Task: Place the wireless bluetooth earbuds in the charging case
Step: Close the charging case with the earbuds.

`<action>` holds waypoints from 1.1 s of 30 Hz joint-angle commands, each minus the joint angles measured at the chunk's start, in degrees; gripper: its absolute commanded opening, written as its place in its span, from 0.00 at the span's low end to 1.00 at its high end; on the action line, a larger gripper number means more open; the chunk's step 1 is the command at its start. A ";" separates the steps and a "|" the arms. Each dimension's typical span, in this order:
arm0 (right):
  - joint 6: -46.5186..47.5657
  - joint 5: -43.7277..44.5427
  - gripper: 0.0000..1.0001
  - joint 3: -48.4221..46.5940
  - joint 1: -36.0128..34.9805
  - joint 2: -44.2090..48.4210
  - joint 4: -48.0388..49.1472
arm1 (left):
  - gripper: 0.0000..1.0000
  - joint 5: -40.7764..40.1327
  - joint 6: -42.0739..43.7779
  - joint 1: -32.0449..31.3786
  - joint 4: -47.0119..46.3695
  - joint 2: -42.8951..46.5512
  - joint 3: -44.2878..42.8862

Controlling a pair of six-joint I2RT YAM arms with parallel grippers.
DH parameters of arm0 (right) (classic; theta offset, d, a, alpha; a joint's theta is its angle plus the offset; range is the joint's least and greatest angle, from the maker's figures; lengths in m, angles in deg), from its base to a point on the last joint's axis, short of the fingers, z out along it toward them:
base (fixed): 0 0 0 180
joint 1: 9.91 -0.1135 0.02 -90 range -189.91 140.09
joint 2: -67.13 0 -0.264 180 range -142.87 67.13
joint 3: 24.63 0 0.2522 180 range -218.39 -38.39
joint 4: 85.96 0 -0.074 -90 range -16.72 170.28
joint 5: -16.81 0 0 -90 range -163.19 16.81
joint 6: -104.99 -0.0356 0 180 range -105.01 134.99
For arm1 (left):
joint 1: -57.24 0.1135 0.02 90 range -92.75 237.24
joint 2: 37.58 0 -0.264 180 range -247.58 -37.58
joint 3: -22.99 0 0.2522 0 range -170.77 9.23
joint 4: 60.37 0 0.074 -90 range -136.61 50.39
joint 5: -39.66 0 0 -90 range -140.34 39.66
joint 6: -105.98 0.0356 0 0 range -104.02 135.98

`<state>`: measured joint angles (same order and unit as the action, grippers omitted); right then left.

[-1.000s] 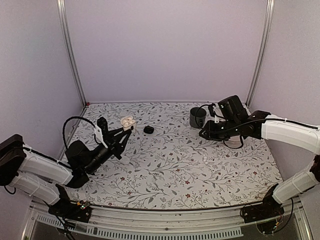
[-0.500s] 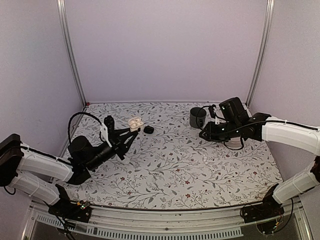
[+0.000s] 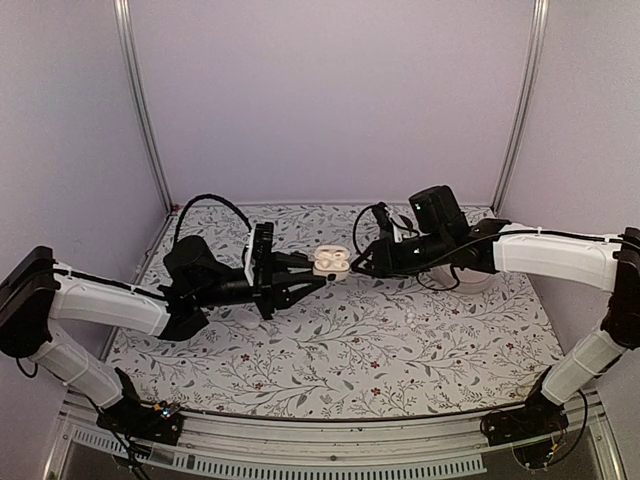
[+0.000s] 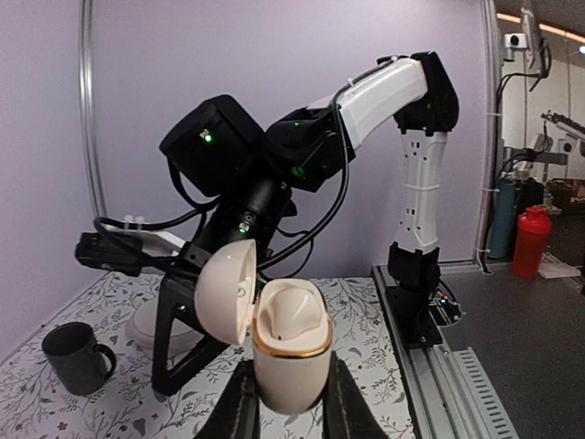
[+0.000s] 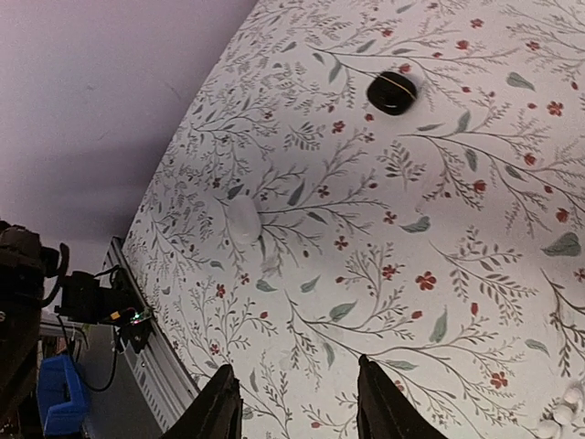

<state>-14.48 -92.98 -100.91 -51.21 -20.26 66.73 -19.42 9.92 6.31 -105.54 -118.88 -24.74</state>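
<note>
From above, the left arm reaches over the flowered desk (image 3: 330, 350) toward the middle. The left claw (image 3: 318, 273) grips a white case (image 3: 332, 261), holding it up off the desk with its lid open. The right arm comes in from the other side, and the right claw (image 3: 360, 263) sits just beside the case, on its right; whether they touch cannot be told from here. In the left wrist view, the two fingers (image 4: 239, 407) pinch the lower body of the case from either side. The case stands upright with a gold band round its mouth, and its lid (image 4: 225, 291) is swung open to the left; from above, white earbuds show inside. The right claw stands close behind the case, and a dark mug (image 4: 78, 355) and a white bowl (image 4: 144, 322) sit near each other on the desk at the left. In the right wrist view, the right claw's fingers stand apart above the desk with nothing between them. Below lie a small black round thing (image 5: 391, 91), a white oval (image 5: 243, 219) and, at the lower right corner, some small white bits (image 5: 559, 416) too small to make out.
</note>
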 commanded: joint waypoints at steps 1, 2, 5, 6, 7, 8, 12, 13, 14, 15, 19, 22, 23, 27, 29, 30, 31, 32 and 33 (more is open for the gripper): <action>2.40 -4.18 0.45 -3.95 -3.90 0.05 8.57 | 0.00 11.81 -5.57 -0.52 -0.83 -4.99 -3.26; 1.91 -4.96 0.46 -3.38 -3.94 0.75 10.45 | 0.00 13.25 -7.24 -0.42 -1.69 -5.90 -3.55; 1.92 -8.74 0.47 -1.34 -4.24 3.93 16.03 | 0.00 13.42 -15.36 1.07 -4.52 -9.28 -4.01; 2.15 -10.59 0.48 -0.70 -4.42 5.02 17.59 | 0.00 13.66 -19.15 2.22 -5.68 -10.75 -4.17; 2.82 -12.59 0.48 -0.27 -4.75 5.91 18.55 | 0.00 14.23 -23.06 3.45 -6.58 -12.47 -4.44; 3.30 -14.85 0.49 0.04 -5.08 6.73 19.37 | 0.00 14.82 -26.21 4.74 -7.59 -14.04 -4.73; 5.21 -11.42 0.49 0.58 -5.38 8.73 14.24 | 0.00 14.95 -33.30 7.07 -17.37 -16.31 -2.39; 4.95 -9.96 0.49 1.43 -4.75 9.04 13.45 | 0.00 14.36 -32.66 7.07 -17.32 -15.67 -1.96; 4.70 -9.23 0.48 2.31 -3.90 9.31 13.24 | 0.00 14.43 -31.59 7.07 -15.88 -15.19 -2.16; 3.94 -7.09 0.49 3.00 -2.95 9.64 12.47 | 0.00 15.02 -29.84 6.96 -14.54 -14.68 -2.42; -2.54 -4.42 0.50 5.25 2.55 7.47 11.67 | 0.00 16.64 -26.31 6.22 -10.77 -12.37 -2.57; -3.00 -6.98 0.48 4.63 2.68 3.69 12.77 | 0.00 17.37 -25.07 5.24 -10.04 -10.48 -2.97; -3.17 -7.95 0.47 4.78 2.52 2.48 13.77 | 0.00 17.34 -24.65 4.74 -9.89 -10.11 -3.25; -3.02 -11.70 0.45 4.04 -0.03 0.16 17.64 | 0.00 17.42 -23.86 3.85 -6.06 -10.68 -6.71; -1.62 -13.48 0.44 2.15 -2.27 0.31 18.51 | 0.00 17.26 -25.98 4.02 -7.71 -12.99 -7.32; -1.04 -13.67 0.44 1.49 -3.60 1.20 19.12 | 0.00 17.55 -27.60 4.46 -7.78 -14.63 -7.97; 0.14 -12.86 0.44 1.27 -5.26 2.87 20.06 | 0.00 18.17 -30.06 4.88 -7.82 -16.64 -8.99; 1.11 -11.13 0.45 1.52 -6.07 5.01 20.60 | 0.00 18.89 -32.20 5.48 -8.29 -18.44 -9.40; 1.55 -10.51 0.47 2.27 -6.30 7.07 21.38 | 0.00 19.45 -35.12 5.95 -11.53 -20.26 -9.07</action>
<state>-16.17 -103.41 -97.15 -54.16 -19.83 82.32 -2.22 -17.54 10.92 -113.92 -132.89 -32.57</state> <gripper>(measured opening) 0.449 0.201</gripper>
